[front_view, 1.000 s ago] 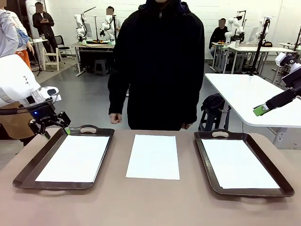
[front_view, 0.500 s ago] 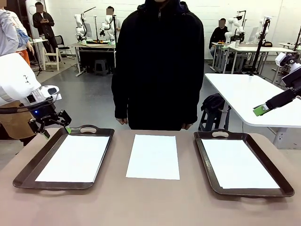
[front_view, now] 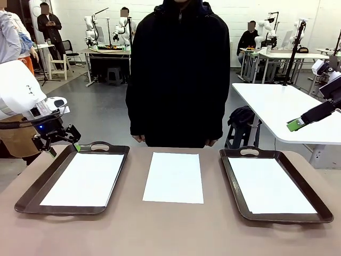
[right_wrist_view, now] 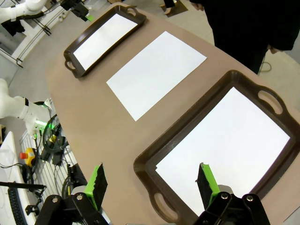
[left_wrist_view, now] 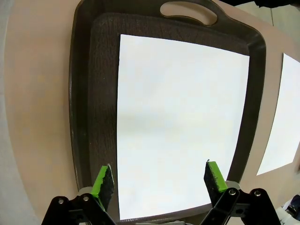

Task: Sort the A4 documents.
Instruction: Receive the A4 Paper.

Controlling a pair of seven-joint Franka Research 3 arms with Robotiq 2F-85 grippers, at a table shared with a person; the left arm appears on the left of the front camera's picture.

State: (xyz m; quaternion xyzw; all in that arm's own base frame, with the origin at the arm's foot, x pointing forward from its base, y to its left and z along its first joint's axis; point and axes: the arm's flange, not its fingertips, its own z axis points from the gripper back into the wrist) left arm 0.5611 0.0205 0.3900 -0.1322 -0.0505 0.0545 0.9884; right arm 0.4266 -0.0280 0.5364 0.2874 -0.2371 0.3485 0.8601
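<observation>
Front view has the person (front_view: 178, 74) at 12 o'clock of the table (front_view: 170, 234). Sheets lie in the left tray (front_view: 32, 193), in the right tray (front_view: 321, 207), and one sheet (front_view: 173, 177) lies between. Wrist views show the left gripper (left_wrist_view: 158, 168) and right gripper (right_wrist_view: 151, 168) wide open and empty. The person's hands hang at their sides.

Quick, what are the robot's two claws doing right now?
Left gripper: open, holding nothing.
Right gripper: open, holding nothing.

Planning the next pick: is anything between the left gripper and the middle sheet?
Nothing tall. The open left gripper hovers by the left tray at its far corner; only that flat tray lies between it and the bare middle sheet.
</observation>
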